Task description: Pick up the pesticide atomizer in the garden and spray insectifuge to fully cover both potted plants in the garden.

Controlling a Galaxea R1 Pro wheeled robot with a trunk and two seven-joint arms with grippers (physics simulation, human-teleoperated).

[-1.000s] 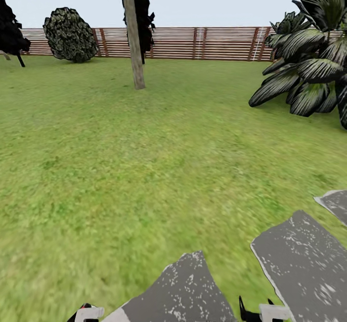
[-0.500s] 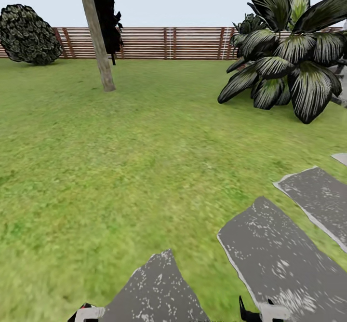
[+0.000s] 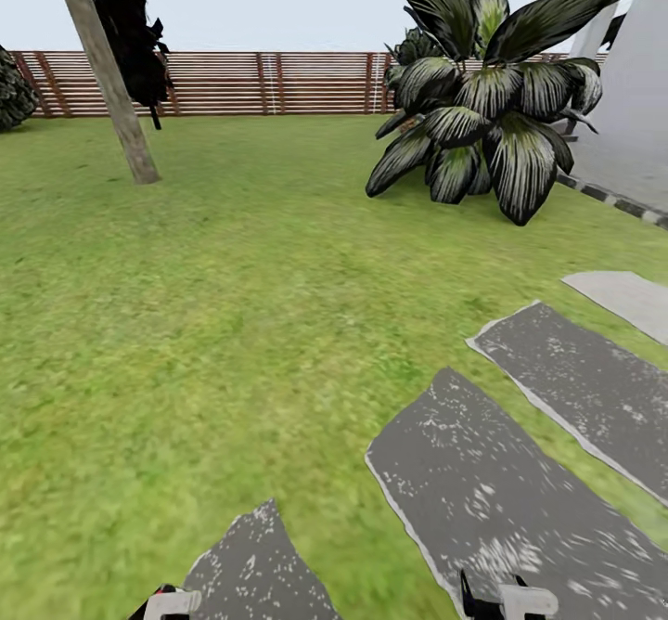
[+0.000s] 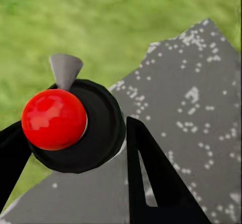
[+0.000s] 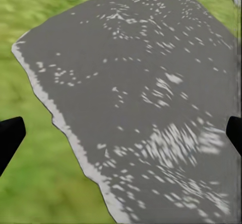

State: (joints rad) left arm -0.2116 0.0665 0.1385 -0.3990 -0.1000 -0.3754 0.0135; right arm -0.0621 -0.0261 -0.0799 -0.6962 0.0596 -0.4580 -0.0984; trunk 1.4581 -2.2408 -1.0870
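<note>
Seen end-on in the left wrist view, the pesticide atomizer (image 4: 96,128) shows a black round end, a red knob (image 4: 54,119) and a grey nozzle tip. My left gripper (image 4: 75,131) is shut on it, one black finger on each side. At the bottom edge of the head view, the left gripper (image 3: 165,603) shows as a white and red piece. My right gripper (image 5: 121,133) is open over a grey stepping stone (image 5: 141,83), with nothing between its fingers; it also sits low in the head view (image 3: 501,601). The potted plants are out of view.
Garden lawn (image 3: 204,304) stretches ahead, with grey stepping stones (image 3: 492,490) running to the right. A big dark broad-leaved shrub (image 3: 482,119) stands ahead right, a leaning tree trunk (image 3: 107,72) ahead left, a brown slat fence (image 3: 260,82) behind. A pale building wall (image 3: 640,91) rises at far right.
The camera has turned right: tree, shrub and stones have slid left in the picture and the pale wall has come in. Both grippers keep their places at the bottom edge.
</note>
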